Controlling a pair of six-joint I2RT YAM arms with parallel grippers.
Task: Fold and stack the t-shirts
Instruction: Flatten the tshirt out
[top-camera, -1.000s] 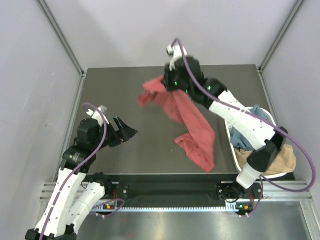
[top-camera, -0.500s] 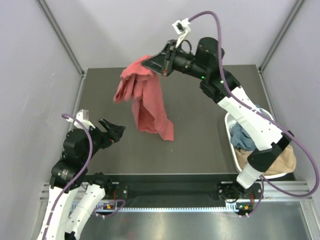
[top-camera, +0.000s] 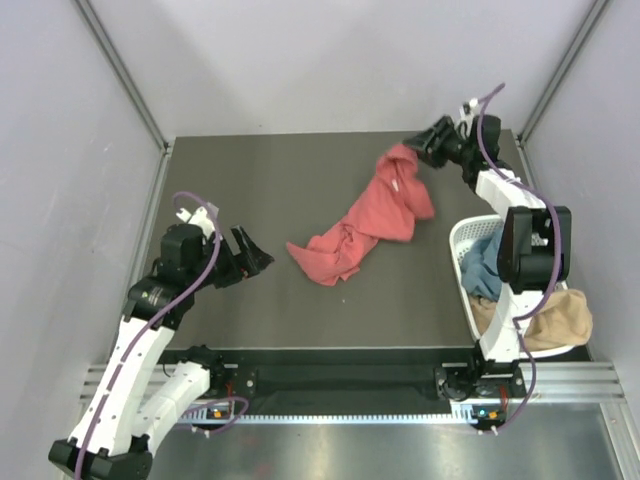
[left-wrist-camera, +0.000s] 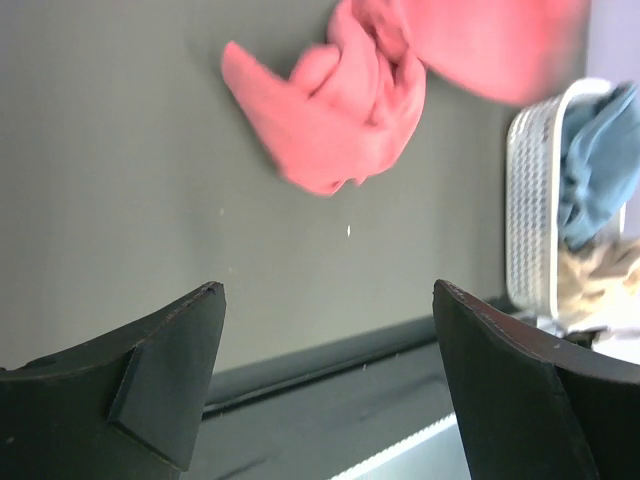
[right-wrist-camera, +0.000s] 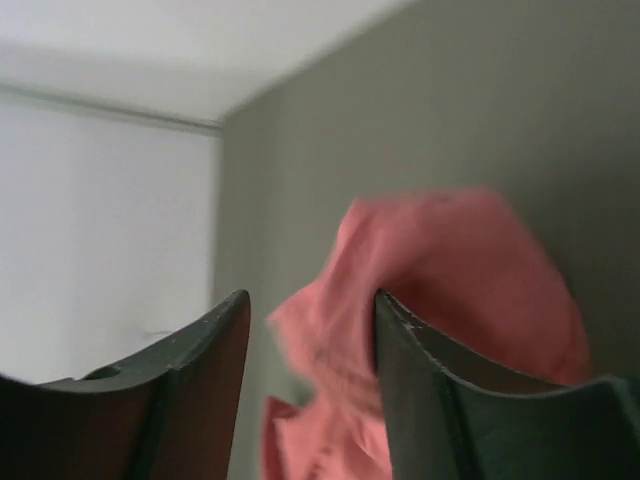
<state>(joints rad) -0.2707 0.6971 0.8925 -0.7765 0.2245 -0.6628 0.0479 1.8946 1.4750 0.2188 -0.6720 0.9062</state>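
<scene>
The crumpled coral-red t-shirt (top-camera: 365, 222) hides its sleeves. The left gripper (top-camera: 257, 250) is wide open. The blurry right gripper (top-camera: 418, 146) looks open by the table's (top-camera: 250, 180) far edge.

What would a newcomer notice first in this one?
The coral-red shirt lies crumpled mid-table, vivid against the dark table. The right tool hovers open by the shirt's far end, near the back right corner. At the right edge, a white basket holds a blue shirt and a tan shirt.
</scene>
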